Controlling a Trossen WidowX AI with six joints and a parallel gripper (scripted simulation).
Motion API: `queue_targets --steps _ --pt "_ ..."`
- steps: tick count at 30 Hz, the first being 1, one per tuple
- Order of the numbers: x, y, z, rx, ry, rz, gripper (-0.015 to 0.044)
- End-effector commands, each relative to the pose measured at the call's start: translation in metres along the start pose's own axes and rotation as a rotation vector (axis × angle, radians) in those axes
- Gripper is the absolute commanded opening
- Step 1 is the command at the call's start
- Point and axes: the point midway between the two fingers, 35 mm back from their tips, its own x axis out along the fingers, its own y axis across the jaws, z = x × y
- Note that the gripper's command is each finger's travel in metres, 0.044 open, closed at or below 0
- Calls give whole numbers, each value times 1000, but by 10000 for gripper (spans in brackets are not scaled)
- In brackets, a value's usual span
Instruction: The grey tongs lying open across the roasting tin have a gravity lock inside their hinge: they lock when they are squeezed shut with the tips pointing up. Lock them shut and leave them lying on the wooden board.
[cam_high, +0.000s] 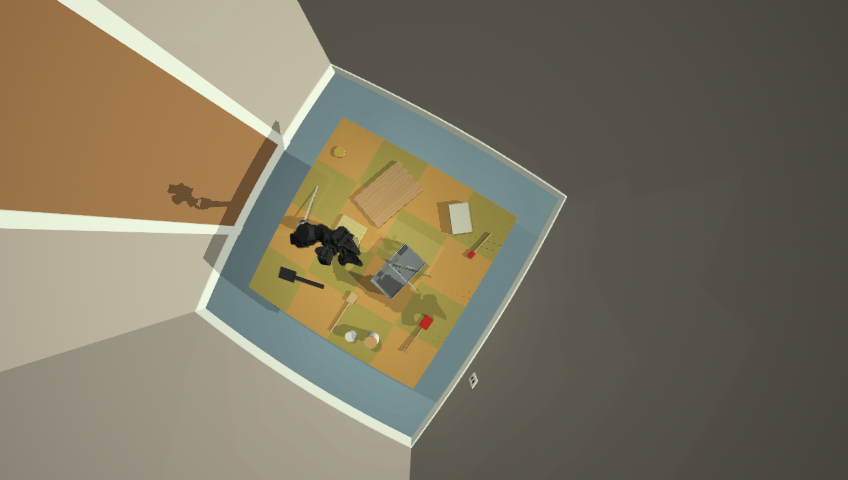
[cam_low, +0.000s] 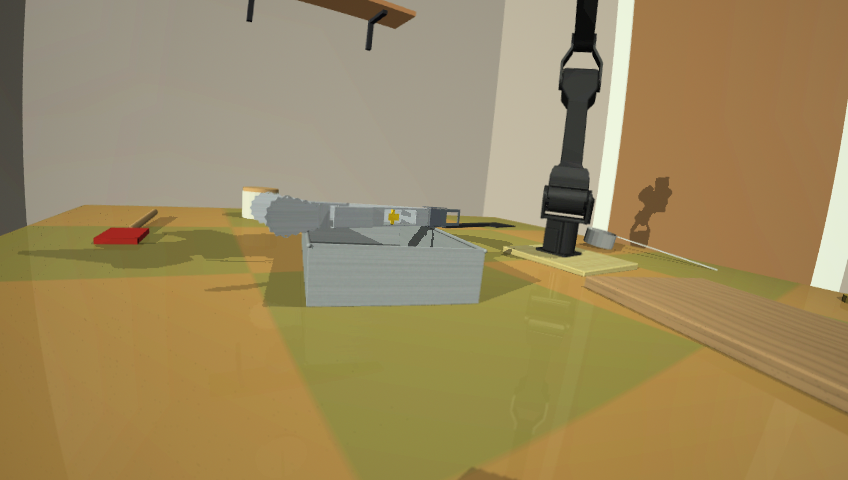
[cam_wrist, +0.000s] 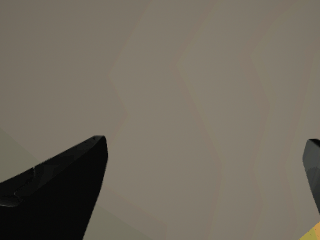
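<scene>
The grey tongs lie across the roasting tin, resting on its rim. Their two arms are spread in a V. The scalloped tips stick out over one side, at the left in the exterior view; the hinge end is at the other side. A yellow mark shows on one arm. The wooden board lies flat, apart from the tin, with nothing on it. My gripper is open and empty, its fingers wide apart in the wrist view. It is raised well above the table, away from the tongs.
The arm's base stands on a pale yellow plate between board and tin. A white block, two red-headed tools, a wooden-headed tool, a black spatula, a ladle-like tool and small round containers lie around.
</scene>
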Motion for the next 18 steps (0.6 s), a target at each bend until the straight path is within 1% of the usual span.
queue_targets --steps 1,2,5,9,11,14,18 --pt "0 0 0 0 0 0 426" --pt "1 -1 -1 1 1 -2 440" --pt "9 -6 -9 19 16 -26 440" --pt "34 -29 -39 95 74 -117 440" --pt "55 -50 -58 133 101 -196 440" --pt "75 -81 -82 240 133 -315 440" --pt "101 -138 -116 439 143 -538 440"
